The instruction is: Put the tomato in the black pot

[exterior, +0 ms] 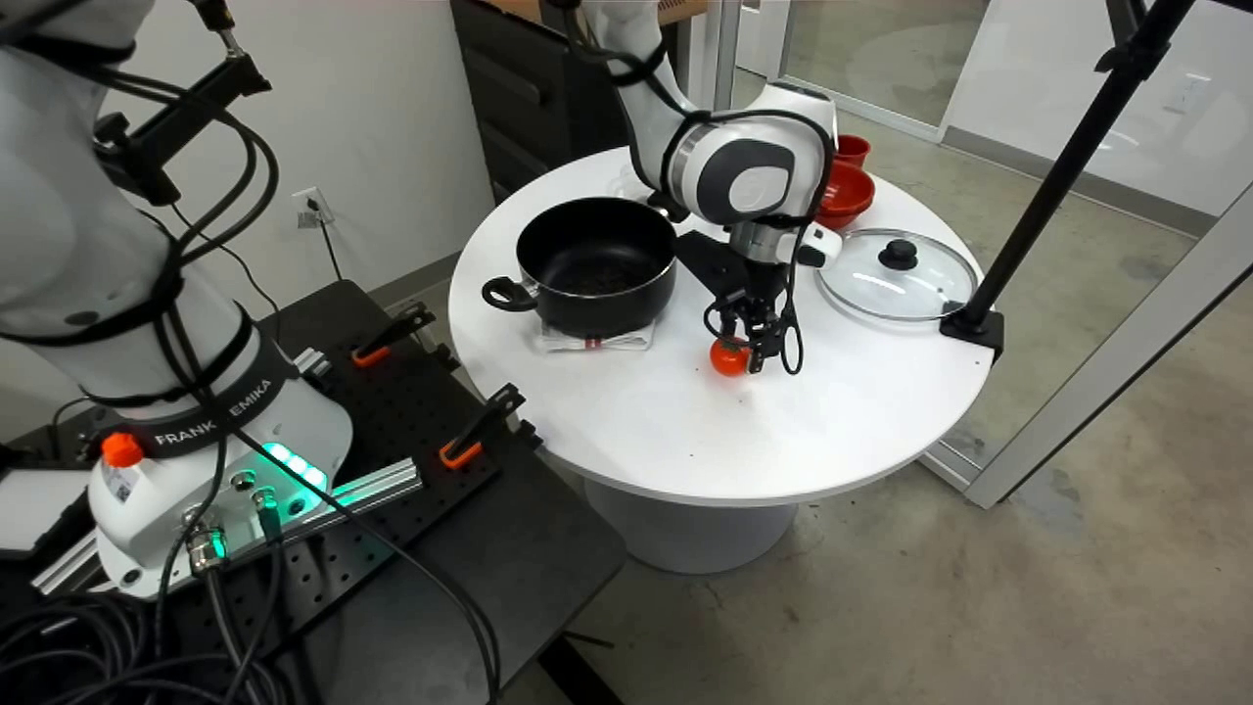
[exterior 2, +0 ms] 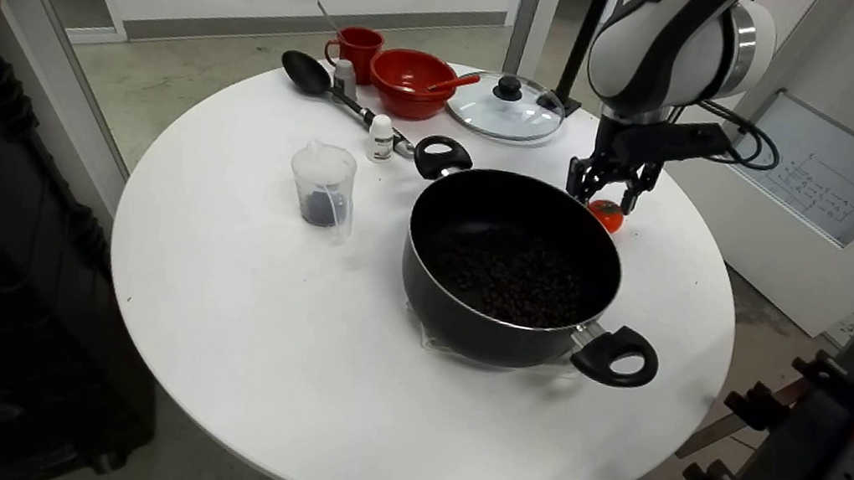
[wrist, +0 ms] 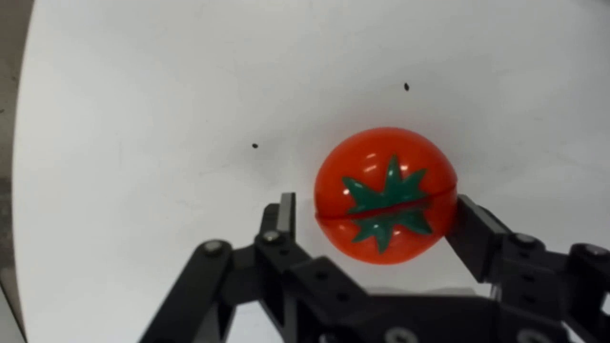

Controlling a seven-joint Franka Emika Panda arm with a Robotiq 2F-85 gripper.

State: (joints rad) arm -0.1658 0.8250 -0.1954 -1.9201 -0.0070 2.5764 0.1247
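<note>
Straddling tomato (wrist: 386,195) — my gripper (wrist: 378,212) spread, unclenched, a gap on one side | tomato lies outside pot (exterior: 607,308), near it | glossy, seamed, probably light, stiff, slippery; might split — I'd centre first, then squeeze gently around its widest girth

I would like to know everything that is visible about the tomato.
The tomato is small, round and glossy bright red, and looks like plastic. A jagged green leaf crown marks its top; a dark-red seam runs across, as if two halves were joined. It rests on the white round table, crown up, apart from the black pot, within the open gripper. One finger stands clear of it; the other finger seems to touch it or nearly so.
</note>
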